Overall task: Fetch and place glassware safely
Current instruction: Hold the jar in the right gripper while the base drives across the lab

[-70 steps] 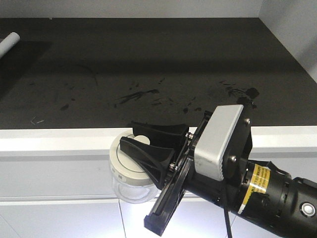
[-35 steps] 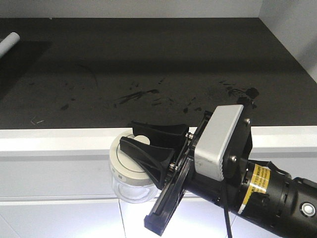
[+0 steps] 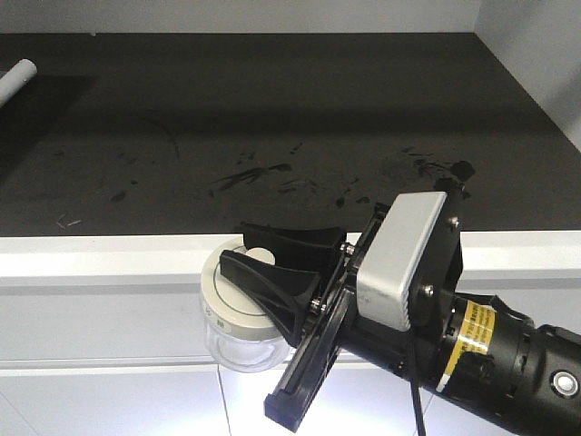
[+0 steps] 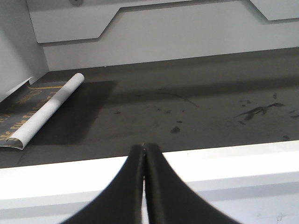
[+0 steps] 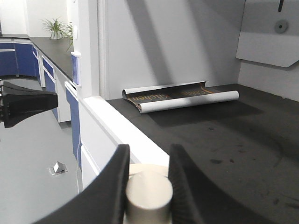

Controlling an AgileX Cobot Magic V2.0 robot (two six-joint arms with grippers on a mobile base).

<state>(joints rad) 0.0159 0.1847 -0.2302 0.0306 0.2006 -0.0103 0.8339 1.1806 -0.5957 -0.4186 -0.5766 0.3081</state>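
**Jar held by its lid knob at the bench's front edge**

The small clear glass jar (image 3: 234, 350) with its cream-white lid (image 3: 225, 300) hangs just in front of the white ledge (image 3: 100, 259), outside the dark worktop (image 3: 272, 118). My right gripper (image 3: 233, 247) is clamped on the lid's centre knob (image 5: 149, 192), one finger on each side. My left gripper (image 4: 144, 149) has its fingers pressed together, holding nothing. A partly rolled sheet (image 4: 44, 112) lies at the worktop's far left.
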